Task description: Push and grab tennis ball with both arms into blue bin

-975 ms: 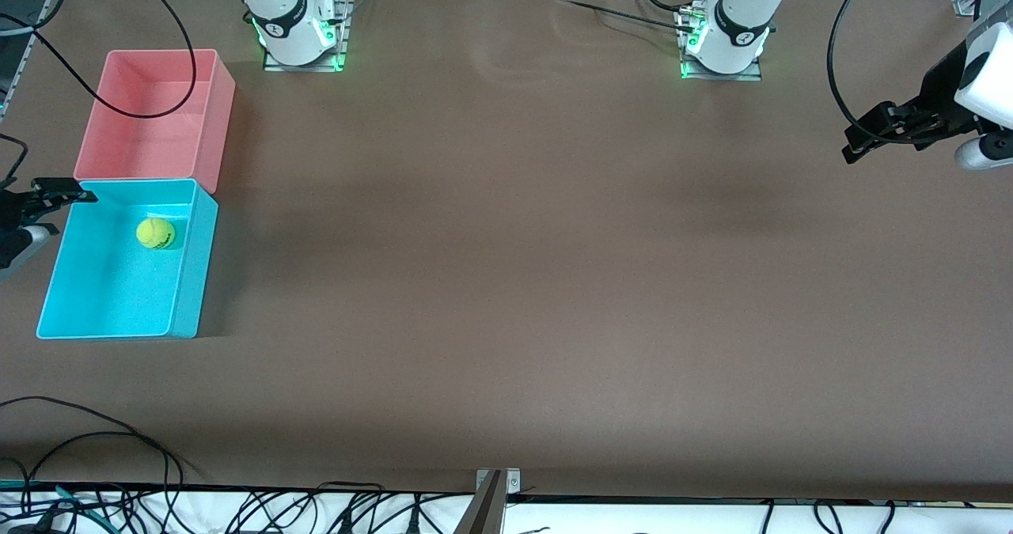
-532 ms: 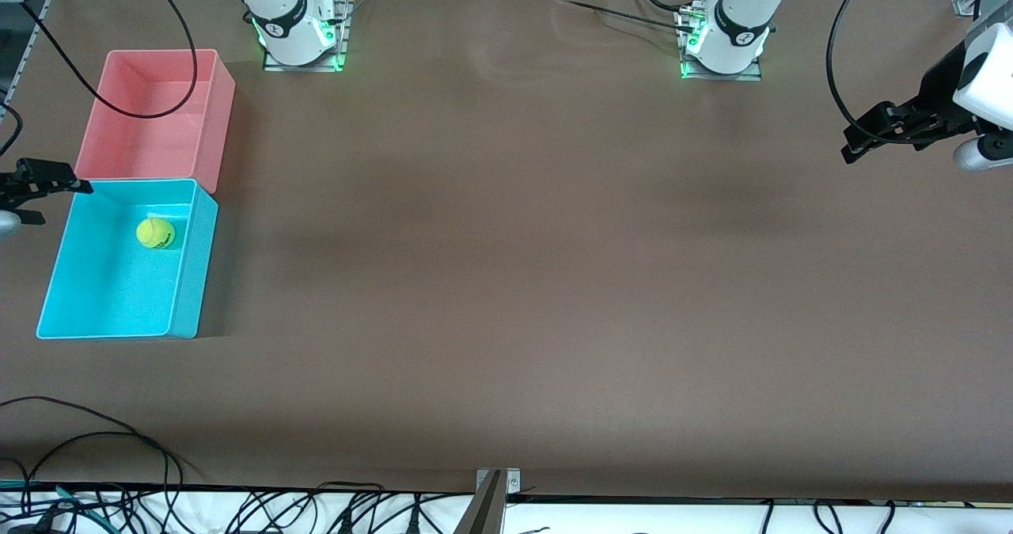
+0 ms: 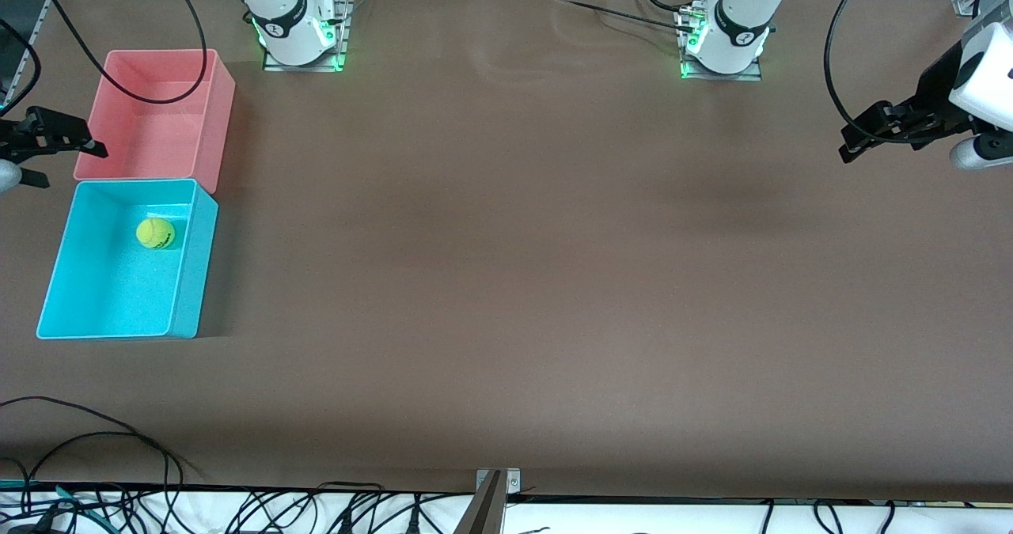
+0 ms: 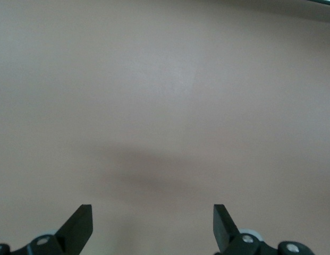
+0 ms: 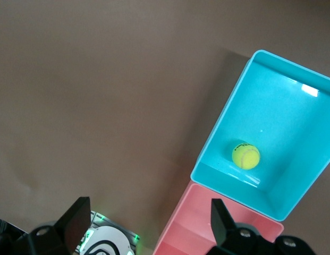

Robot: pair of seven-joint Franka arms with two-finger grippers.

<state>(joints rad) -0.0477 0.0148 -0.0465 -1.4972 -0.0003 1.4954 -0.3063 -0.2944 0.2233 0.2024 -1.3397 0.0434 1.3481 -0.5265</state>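
Note:
The tennis ball (image 3: pixel 156 233) lies on the floor of the blue bin (image 3: pixel 190 281), at the bin's end that adjoins the pink bin. The right wrist view shows the ball (image 5: pixel 245 156) in the blue bin (image 5: pixel 218 143) too. My right gripper (image 3: pixel 55 150) is open and empty, up in the air at the right arm's end of the table, beside the pink bin's outer edge. My left gripper (image 3: pixel 859 140) is open and empty, held over bare table at the left arm's end. In the left wrist view the left gripper (image 4: pixel 152 223) has only brown table under it.
A pink bin (image 3: pixel 214 99) of the same shape stands against the blue bin, farther from the front camera, and shows in the right wrist view (image 5: pixel 180 234). The arm bases (image 3: pixel 301 32) (image 3: pixel 724 39) stand along the table's back edge. Cables lie along the front edge (image 3: pixel 95 447).
My right gripper has drawn away from the blue bin's rim toward the pink bin's outer edge. The ball has stayed still in the blue bin. The left arm has barely moved.

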